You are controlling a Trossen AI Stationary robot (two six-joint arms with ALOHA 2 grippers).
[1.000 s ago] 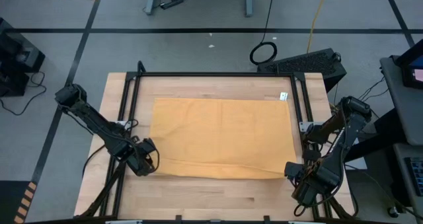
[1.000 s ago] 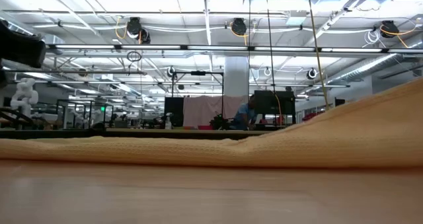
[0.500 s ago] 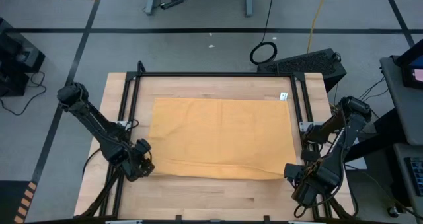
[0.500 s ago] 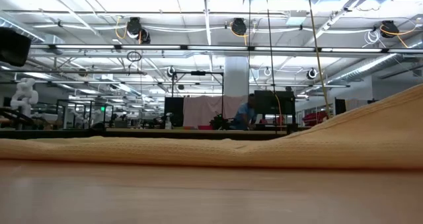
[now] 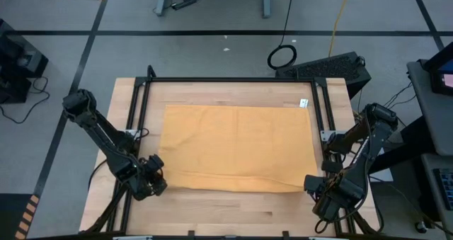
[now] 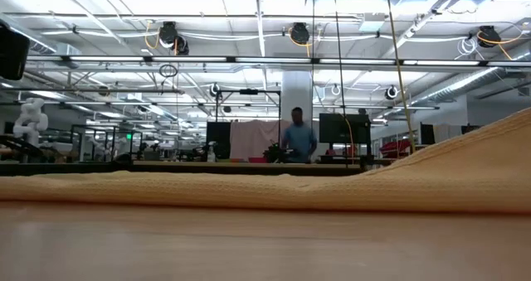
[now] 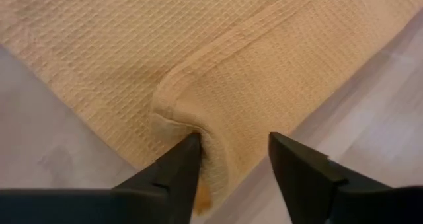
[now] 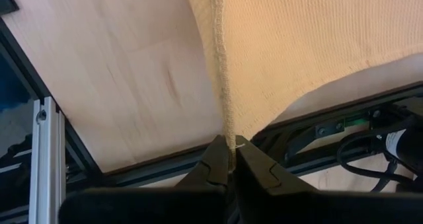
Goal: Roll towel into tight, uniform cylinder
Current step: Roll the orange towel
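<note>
Closing on the near corner, the left gripper (image 7: pixel 231 161) still gapes beside the towel (image 5: pixel 237 144), while the right gripper (image 8: pixel 230 159) pinches its corner taut for rolling.

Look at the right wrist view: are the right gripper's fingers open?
No: the right gripper is pinched shut on the towel edge.

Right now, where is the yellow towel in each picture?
High view: the mustard-yellow cloth towel lies flat mid-table.
Low view: towel fills a band across, rising at right.
Left wrist view: its folded corner before open fingers.
Right wrist view: its edge pinched.
Shared landmark: the light wooden table.
</note>
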